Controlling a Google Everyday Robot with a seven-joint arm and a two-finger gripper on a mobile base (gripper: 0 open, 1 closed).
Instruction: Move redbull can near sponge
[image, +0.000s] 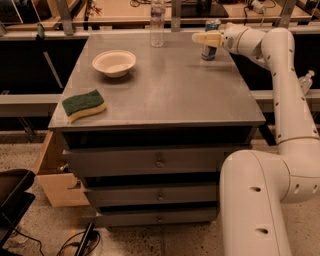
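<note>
The redbull can (209, 52) stands upright at the far right of the grey table top (170, 95). My gripper (205, 38) reaches in from the right at the can's mid height and covers its middle, so only the top and foot of the can show. The sponge (83, 104), dark green over pale yellow, lies at the front left corner of the table, far from the can.
A white bowl (114, 62) sits at the back left of the table. A clear plastic bottle (157, 22) stands at the back edge. Drawers run below the table top, with a wooden one (52, 175) pulled out at the left. My white base (255, 200) stands at the front right.
</note>
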